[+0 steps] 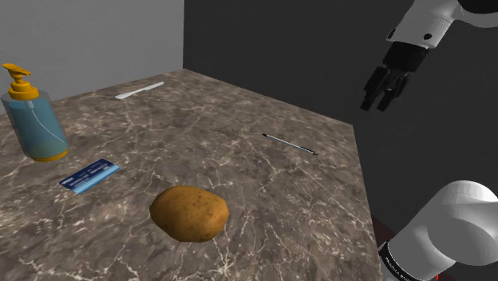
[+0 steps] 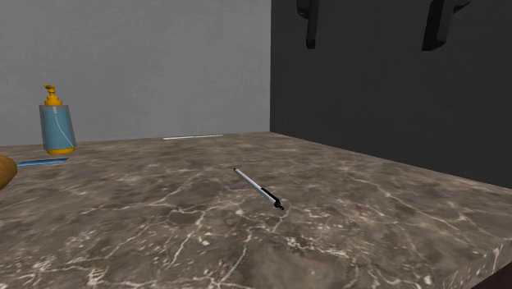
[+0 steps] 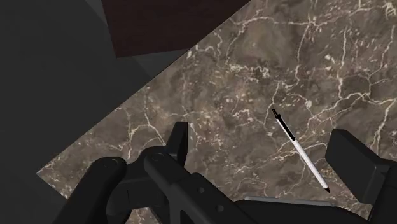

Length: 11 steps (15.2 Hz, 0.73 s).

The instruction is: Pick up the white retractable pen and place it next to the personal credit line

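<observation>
Brown marbled table (image 1: 223, 120), one. White retractable pen (image 1: 290, 144) with black tip: lying flat near the table edge along the dark wall, about midway down that edge, touching nothing. Blue card (image 1: 89, 176): flat, near the opposite edge, well apart from the pen. Blue soap dispenser (image 1: 33, 120) with orange pump: upright, just beside the card. Potato (image 1: 189, 212): toward the near edge. White flat utensil (image 1: 140, 90): by the far corner. Black gripper (image 1: 377, 104): raised above the pen-side edge, fingers (image 3: 178, 137) spread, grasping nothing.
</observation>
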### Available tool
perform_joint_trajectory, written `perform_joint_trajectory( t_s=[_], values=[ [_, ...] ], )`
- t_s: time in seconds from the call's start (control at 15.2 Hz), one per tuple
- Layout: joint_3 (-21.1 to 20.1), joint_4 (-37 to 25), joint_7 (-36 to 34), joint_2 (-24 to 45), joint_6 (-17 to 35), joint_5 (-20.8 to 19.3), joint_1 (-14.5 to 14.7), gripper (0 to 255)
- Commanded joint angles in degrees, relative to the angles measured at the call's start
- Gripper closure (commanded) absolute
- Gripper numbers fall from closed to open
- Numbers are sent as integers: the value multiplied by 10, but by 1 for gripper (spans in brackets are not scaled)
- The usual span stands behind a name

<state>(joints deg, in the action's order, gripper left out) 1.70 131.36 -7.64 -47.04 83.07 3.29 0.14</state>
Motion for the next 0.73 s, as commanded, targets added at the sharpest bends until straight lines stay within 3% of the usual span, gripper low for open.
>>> perform_joint_trajectory(
  t_s=[0.0, 0.66],
  values=[
    [0, 0, 0, 0, 0, 0, 0, 0],
    [41, 1, 180, 164, 162, 47, 83, 0]
  ],
)
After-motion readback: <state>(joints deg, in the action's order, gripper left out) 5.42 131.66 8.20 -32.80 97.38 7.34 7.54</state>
